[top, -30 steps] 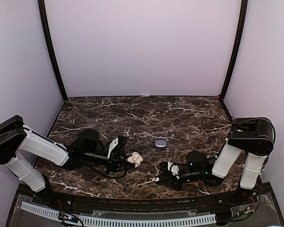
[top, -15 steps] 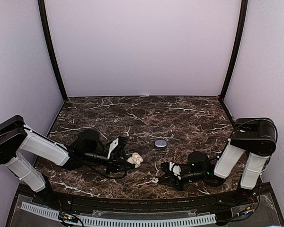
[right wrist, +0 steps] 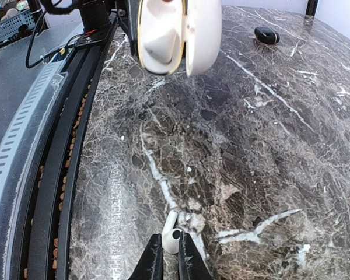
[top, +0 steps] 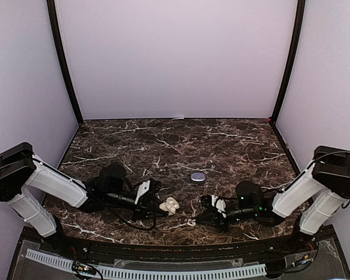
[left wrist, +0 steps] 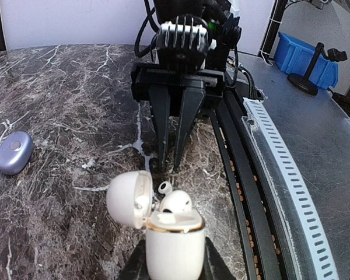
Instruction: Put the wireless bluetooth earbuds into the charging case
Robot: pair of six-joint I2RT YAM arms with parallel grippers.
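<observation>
My left gripper (left wrist: 169,265) is shut on a white charging case (left wrist: 174,245) with a gold rim. Its lid (left wrist: 128,197) hangs open to the left, and one white earbud (left wrist: 176,201) sits in it. From above, the case (top: 170,205) hangs low near the front middle of the table. My right gripper (right wrist: 170,248) is shut just short of a second white earbud (right wrist: 172,236) that lies on the marble. That earbud's short stem points away from the fingers, toward the case (right wrist: 175,32). In the top view the right gripper (top: 193,221) is just right of the case.
A small grey-blue oval case (top: 198,177) lies shut on the marble behind both grippers, also seen from the left wrist (left wrist: 13,153). The table's front edge with its black rail (right wrist: 76,151) and white slotted strip (left wrist: 286,175) runs close beside the grippers.
The right gripper's fingers have closed just short of the earbud on the table while its arm rose slightly. The left gripper has shifted the open case slightly right and toward the front.
</observation>
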